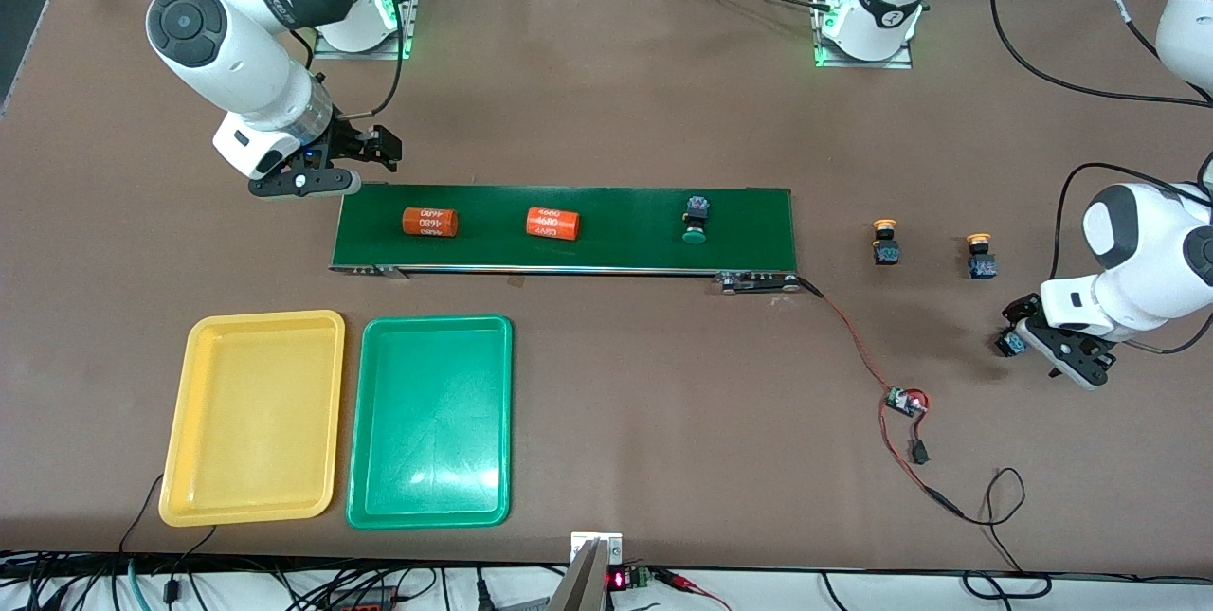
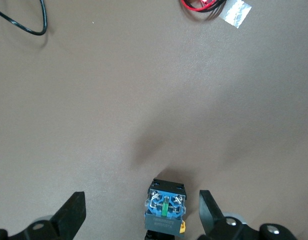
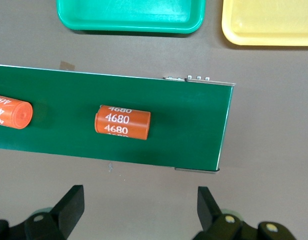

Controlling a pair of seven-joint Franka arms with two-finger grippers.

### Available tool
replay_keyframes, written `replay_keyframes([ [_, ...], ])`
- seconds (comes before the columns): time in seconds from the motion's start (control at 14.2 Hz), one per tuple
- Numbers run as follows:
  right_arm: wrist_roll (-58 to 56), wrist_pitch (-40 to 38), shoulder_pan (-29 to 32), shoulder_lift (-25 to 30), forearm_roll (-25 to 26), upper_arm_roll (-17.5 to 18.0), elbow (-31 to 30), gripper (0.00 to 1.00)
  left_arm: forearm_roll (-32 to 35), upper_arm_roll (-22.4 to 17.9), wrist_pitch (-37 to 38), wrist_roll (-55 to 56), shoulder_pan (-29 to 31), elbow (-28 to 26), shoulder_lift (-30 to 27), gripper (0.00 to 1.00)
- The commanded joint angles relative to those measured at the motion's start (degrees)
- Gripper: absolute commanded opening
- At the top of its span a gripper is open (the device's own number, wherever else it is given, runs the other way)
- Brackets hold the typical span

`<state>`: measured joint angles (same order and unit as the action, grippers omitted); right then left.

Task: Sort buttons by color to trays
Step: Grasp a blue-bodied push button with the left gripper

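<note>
Nothing is sorted yet: your yellow plastic tray [image 1: 254, 418] and green plastic tray [image 1: 431, 422] both sit bare. Your left gripper [image 2: 143, 212] hangs low over the table with its fingers spread, a black-and-blue push-button switch [image 2: 165, 209] lying between them, not yet clamped; its cap colour is hard to tell. Two yellow-capped push-buttons [image 1: 885, 242] [image 1: 981, 255] stand on the table near that claw. A green-capped push-button [image 1: 697, 220] rests on the dark-green conveyor belt [image 1: 616, 251] with two orange printed cylinders [image 1: 429, 222]. Your right gripper [image 3: 140, 210] waits apart just off the belt's end, holding nothing. All four remain to move.
</note>
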<state>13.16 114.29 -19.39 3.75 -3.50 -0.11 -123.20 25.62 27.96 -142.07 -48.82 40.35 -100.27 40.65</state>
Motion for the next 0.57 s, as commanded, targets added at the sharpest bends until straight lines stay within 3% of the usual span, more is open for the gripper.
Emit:
replay_keyframes([
  [0.0,0.37,0.14,-0.03,-0.23,0.42,-0.07,0.59,1.0,1.45,-0.97,-2.14,-1.1,-0.09,1.39,2.15,1.0],
  [0.49,0.28,-0.56,-0.12,0.12,0.42,-0.07,0.59,1.0,1.54,-2.03,-3.66,-1.63,0.44,-0.45,3.29,0.98],
])
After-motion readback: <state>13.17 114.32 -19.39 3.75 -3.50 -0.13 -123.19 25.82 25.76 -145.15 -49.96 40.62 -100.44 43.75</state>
